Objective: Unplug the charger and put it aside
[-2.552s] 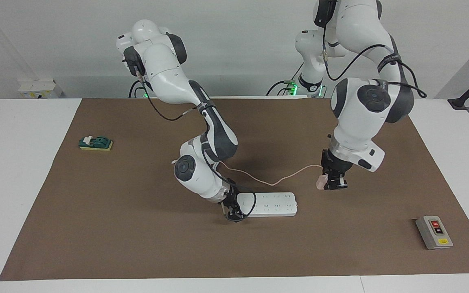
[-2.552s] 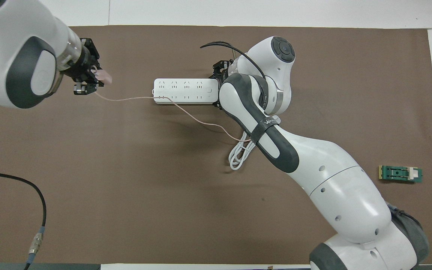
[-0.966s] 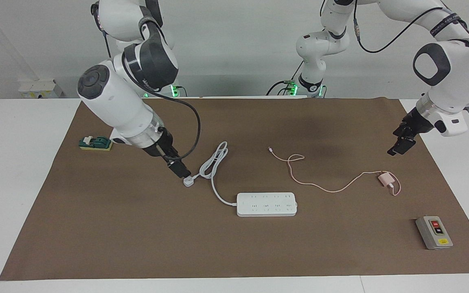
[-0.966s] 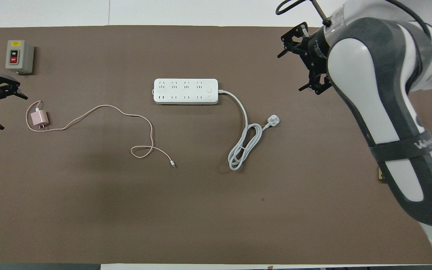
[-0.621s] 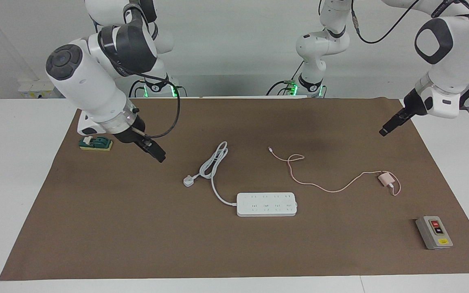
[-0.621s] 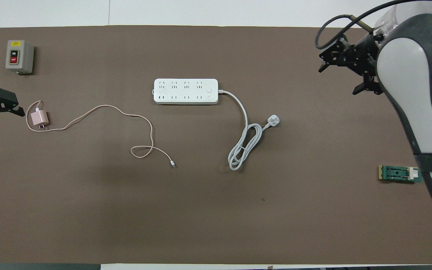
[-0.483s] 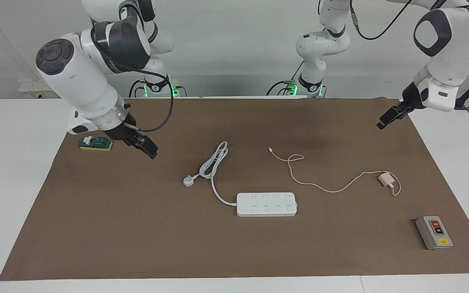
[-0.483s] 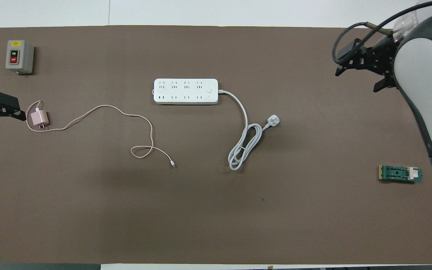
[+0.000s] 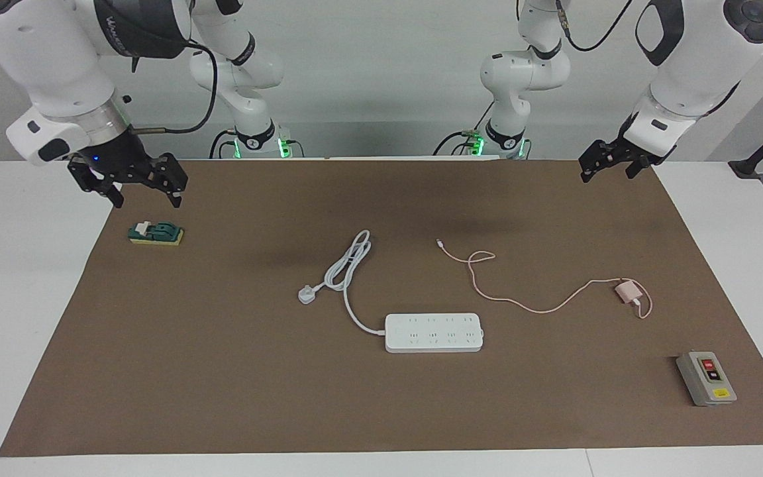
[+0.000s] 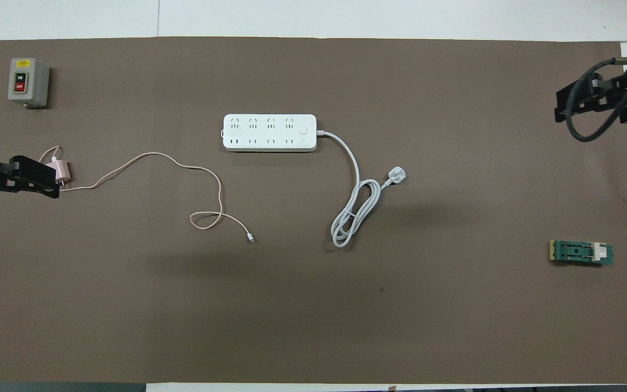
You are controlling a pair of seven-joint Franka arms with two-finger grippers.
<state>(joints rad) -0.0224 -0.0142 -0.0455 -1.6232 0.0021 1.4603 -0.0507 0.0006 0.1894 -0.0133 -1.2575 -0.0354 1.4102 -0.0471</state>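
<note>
The charger (image 9: 628, 290) lies unplugged on the brown mat (image 9: 236, 397) of the desk (image 9: 24, 318), toward the left arm's end, well apart from the white power strip (image 9: 434, 332) and nearer to the robots than the grey switch box (image 9: 706, 378). Which way its prongs face cannot be told. Its thin pink cable (image 9: 520, 301) trails in loose curves toward the middle of the mat, ending free. The left pincer (image 9: 612, 161) hangs raised over the mat's left side, its 2 fingers spread, empty. The right pincer (image 9: 128, 179) hangs above the mat's right side, fingers wide, empty.
</note>
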